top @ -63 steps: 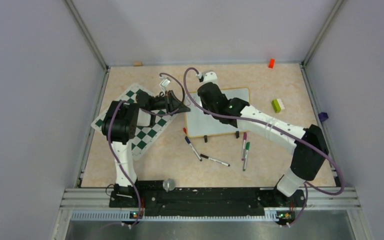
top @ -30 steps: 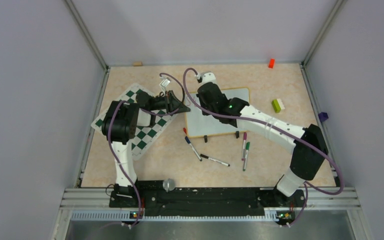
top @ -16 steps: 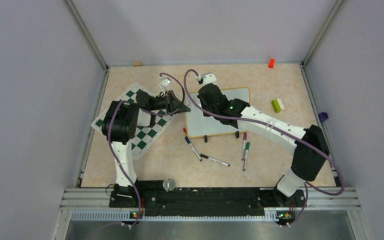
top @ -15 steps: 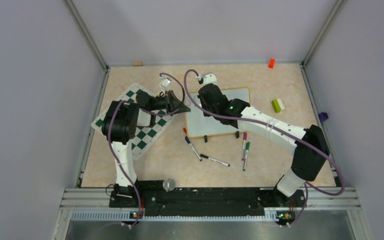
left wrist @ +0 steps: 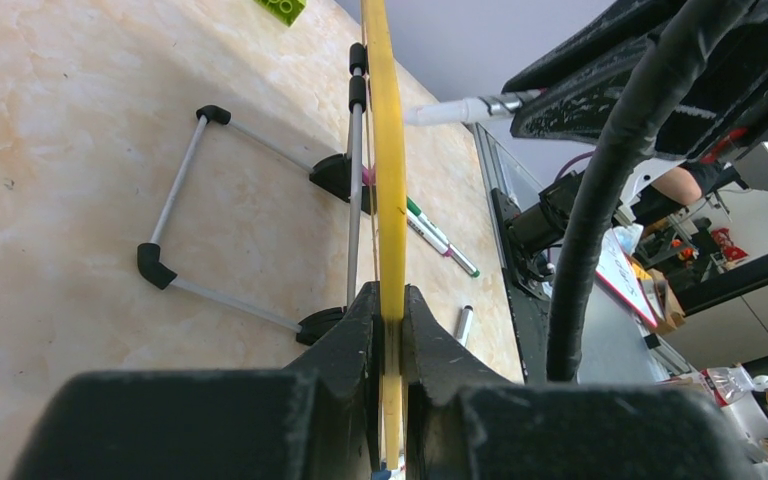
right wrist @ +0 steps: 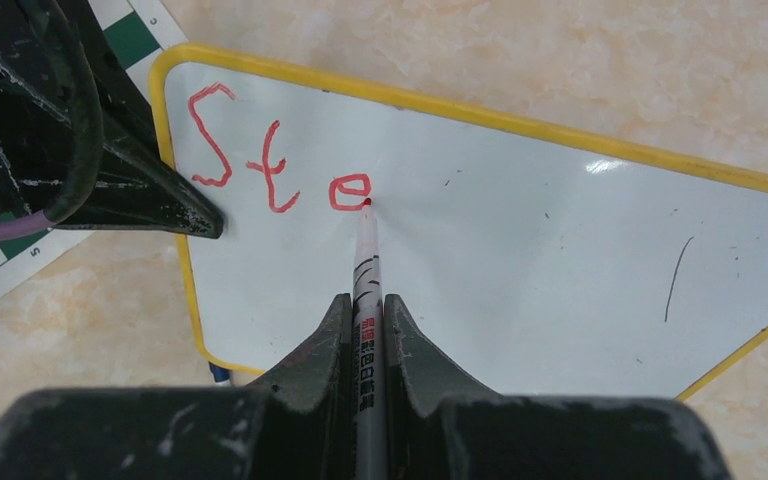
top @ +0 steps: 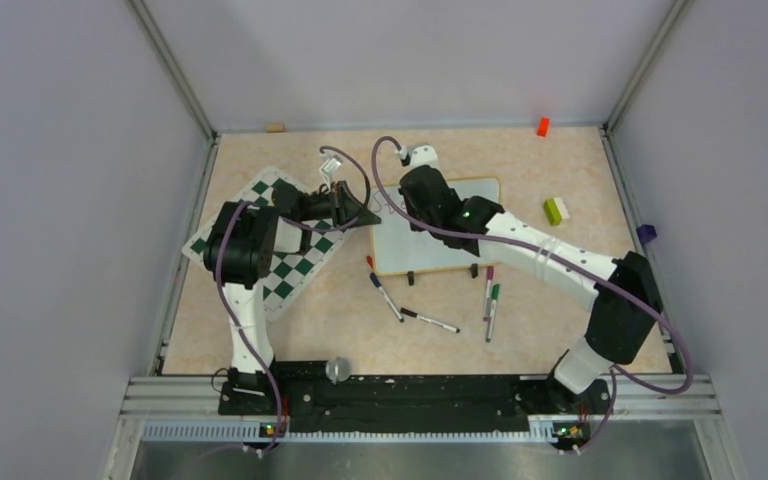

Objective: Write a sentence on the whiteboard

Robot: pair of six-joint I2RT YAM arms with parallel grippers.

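Observation:
The whiteboard (top: pixel 440 250) lies mid-table with a yellow frame; in the right wrist view (right wrist: pixel 520 260) it carries red letters "Ste" (right wrist: pixel 275 170) at its top left. My right gripper (right wrist: pixel 365 315) is shut on a red marker (right wrist: pixel 367 270) whose tip touches the board at the right side of the "e". In the top view the right gripper (top: pixel 412 205) hangs over the board's left-middle part. My left gripper (left wrist: pixel 388 300) is shut on the whiteboard's yellow edge (left wrist: pixel 388 160), at the board's left side in the top view (top: pixel 365 215).
A green-and-white chessboard mat (top: pixel 280 245) lies under the left arm. Several markers (top: pixel 430 320) lie in front of the board. A green-and-white block (top: pixel 557 210), an orange block (top: pixel 542 126) and a purple block (top: pixel 646 233) sit at the right and back.
My right gripper with the marker has shifted slightly right along the board's top line. The left arm has not moved.

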